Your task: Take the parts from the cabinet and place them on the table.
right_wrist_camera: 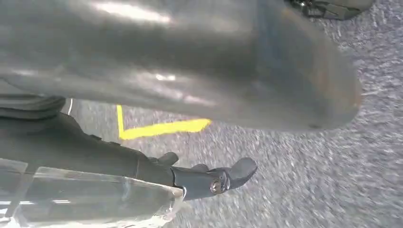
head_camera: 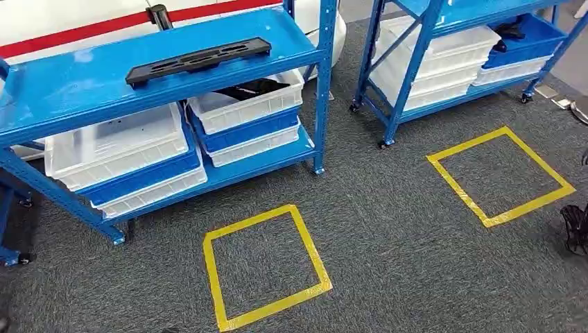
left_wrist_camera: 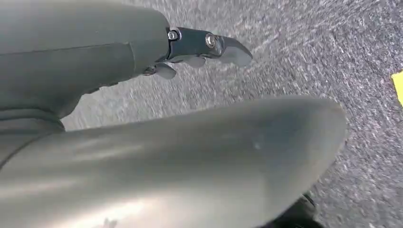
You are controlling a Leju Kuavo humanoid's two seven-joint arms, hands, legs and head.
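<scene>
Black part (head_camera: 198, 58) lies flat on top of the blue rack (head_camera: 83, 90), above the white bins (head_camera: 111, 142). Left hand (left_wrist_camera: 142, 118) and right hand (right_wrist_camera: 180, 95) hang over grey carpet (head_camera: 388, 229), apparently holding nothing, though the blur means I can't tell how the fingers sit.

No readable text, labels or numbers anywhere. Bins and shelves are unmarked (wrist views are blurred).
</scene>
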